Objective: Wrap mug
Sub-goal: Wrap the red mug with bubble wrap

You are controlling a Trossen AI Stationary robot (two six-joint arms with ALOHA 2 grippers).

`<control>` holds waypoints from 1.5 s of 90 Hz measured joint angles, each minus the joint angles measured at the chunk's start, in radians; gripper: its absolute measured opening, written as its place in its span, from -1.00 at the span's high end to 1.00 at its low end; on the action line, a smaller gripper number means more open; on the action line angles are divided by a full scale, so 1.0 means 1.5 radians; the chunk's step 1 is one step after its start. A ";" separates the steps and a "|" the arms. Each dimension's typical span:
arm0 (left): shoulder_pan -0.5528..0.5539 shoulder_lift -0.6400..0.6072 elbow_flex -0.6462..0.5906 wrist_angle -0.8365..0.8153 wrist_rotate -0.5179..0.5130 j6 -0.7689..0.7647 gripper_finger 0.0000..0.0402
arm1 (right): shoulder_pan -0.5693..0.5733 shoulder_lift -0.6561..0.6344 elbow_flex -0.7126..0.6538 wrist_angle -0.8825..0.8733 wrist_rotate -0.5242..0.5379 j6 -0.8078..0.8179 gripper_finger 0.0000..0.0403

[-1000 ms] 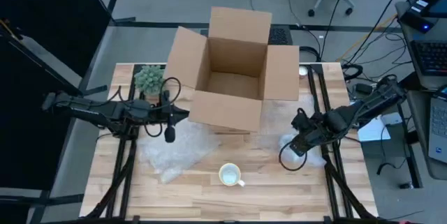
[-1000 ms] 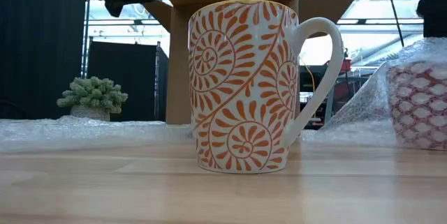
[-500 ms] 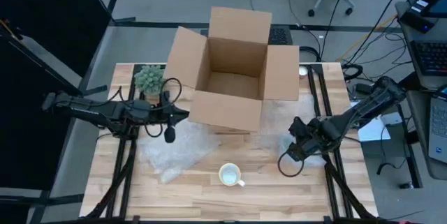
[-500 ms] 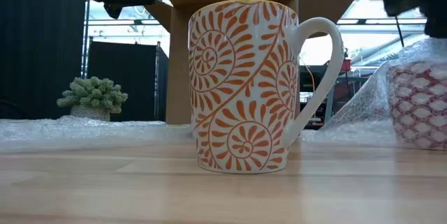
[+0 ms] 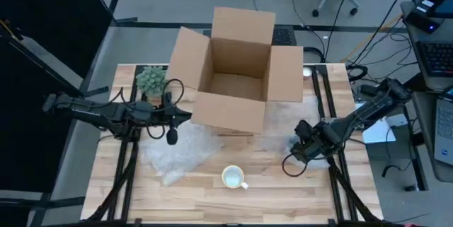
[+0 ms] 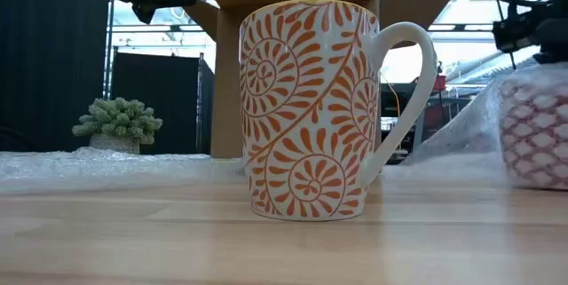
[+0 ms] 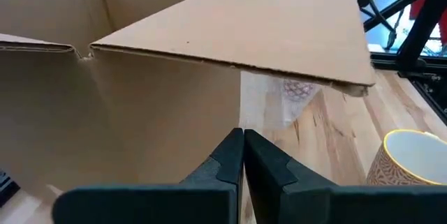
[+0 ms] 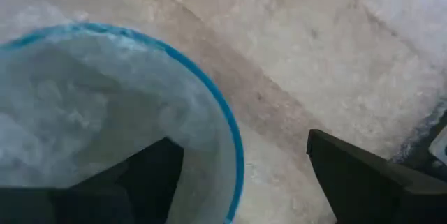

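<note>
A white mug with orange swirls (image 5: pixel 233 178) (image 6: pixel 324 107) stands upright and bare near the table's front middle, untouched. A second mug with a blue rim (image 8: pixel 174 63) and red pattern (image 6: pixel 537 134) stands at the right, covered in bubble wrap. My right gripper (image 5: pixel 300 148) (image 8: pixel 241 140) hangs open over it, one finger above its mouth and one outside its wall. My left gripper (image 5: pixel 188 116) (image 7: pixel 243 137) is shut on nothing, hovering beside the cardboard box's near left corner. A loose bubble wrap sheet (image 5: pixel 180 153) lies flat left of the orange mug. My right gripper comes from above, its fingers (image 8: pixel 150 172) straddling the wrapped mug's rim (image 8: pixel 234 147). Whether they touch the bubble wrap over the mug, I cannot tell.
An open cardboard box (image 5: pixel 237 78) takes up the table's far middle, one flap overhanging near my left gripper. A small green plant (image 5: pixel 151 80) stands at the far left. Bare wood lies along the near edge around the orange mug.
My right gripper has come down and slightly toward the table's left, onto the wrapped mug. The bubble wrap over that mug has sunk a little.
</note>
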 joint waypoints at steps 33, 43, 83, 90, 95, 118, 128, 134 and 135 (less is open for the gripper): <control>0.000 -0.025 0.022 -0.005 -0.008 0.005 1.00 | -0.037 0.000 0.136 -0.078 0.002 -0.138 -0.43; 0.000 -0.030 0.034 -0.074 -0.022 0.003 1.00 | -0.045 -0.001 0.171 -0.086 0.043 -0.176 -0.43; 0.000 0.023 -0.036 -0.166 -0.198 -0.124 1.00 | -0.118 0.051 0.067 0.089 0.405 -0.239 -0.43; 0.000 0.052 -0.059 -0.124 -0.264 -0.137 1.00 | -0.131 0.061 0.040 0.131 0.449 -0.208 -0.43; 0.001 0.074 -0.073 -0.097 -0.324 -0.140 1.00 | -0.141 0.070 0.025 0.161 0.485 -0.187 -0.43; 0.018 0.168 -0.088 0.099 -0.348 -0.044 1.00 | -0.199 0.120 0.002 0.360 0.566 -0.279 -0.43; 0.018 0.191 -0.089 0.123 -0.338 -0.017 1.00 | -0.212 0.152 0.002 0.461 0.561 -0.386 -0.43; 0.018 0.196 -0.089 0.122 -0.338 -0.018 1.00 | -0.218 0.169 0.002 0.504 0.559 -0.430 -0.43; 0.018 0.197 -0.089 0.122 -0.338 -0.018 1.00 | -0.218 0.171 0.002 0.509 0.558 -0.434 -0.43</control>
